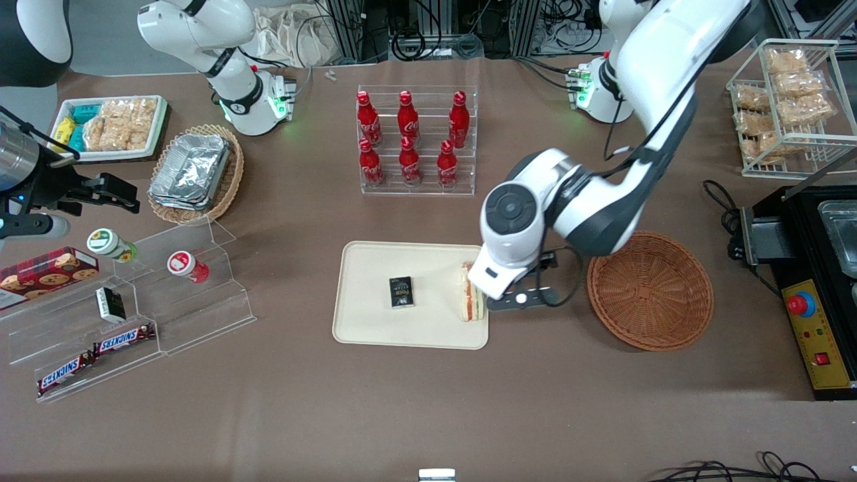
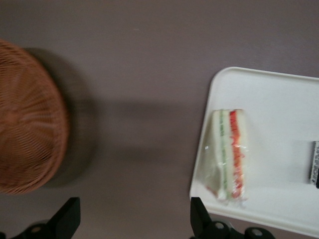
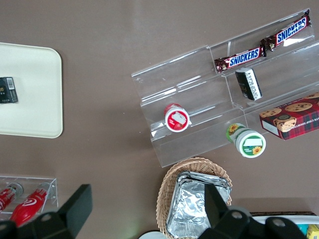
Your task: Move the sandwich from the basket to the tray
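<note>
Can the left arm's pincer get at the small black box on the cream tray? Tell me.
Probably yes. The open pincer hovers by the cream rectangular tray's edge; the small black box lies uncovered, only the wrapped triangular sandwich between them.

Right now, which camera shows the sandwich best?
The left wrist view: the sandwich lies unobstructed at the tray edge, filling layers visible, the open claw above it. In the front view the arm partly covers it. The right wrist view misses it.
</note>
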You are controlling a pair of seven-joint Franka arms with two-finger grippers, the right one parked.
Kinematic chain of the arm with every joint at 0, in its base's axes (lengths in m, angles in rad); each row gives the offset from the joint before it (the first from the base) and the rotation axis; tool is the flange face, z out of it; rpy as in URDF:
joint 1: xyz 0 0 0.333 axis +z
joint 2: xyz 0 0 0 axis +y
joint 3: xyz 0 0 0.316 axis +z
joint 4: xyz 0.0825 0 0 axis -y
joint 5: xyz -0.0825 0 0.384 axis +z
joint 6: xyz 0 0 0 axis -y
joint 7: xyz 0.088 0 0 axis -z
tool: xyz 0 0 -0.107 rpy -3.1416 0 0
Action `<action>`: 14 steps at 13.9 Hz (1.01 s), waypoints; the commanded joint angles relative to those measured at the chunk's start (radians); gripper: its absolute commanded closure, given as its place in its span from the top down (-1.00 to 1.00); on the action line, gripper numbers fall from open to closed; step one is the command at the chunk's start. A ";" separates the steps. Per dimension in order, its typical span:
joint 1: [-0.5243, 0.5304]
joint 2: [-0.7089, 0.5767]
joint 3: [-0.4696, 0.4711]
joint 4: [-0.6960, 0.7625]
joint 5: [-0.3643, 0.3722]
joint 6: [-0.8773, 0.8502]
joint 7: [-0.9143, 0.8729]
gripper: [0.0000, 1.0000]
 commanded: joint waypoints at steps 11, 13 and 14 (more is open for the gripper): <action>0.429 -0.407 0.001 -0.188 -0.242 -0.205 0.613 1.00; 0.459 -0.424 0.016 -0.186 -0.264 -0.214 0.643 1.00; 0.436 -0.435 0.092 -0.182 -0.296 -0.226 0.675 1.00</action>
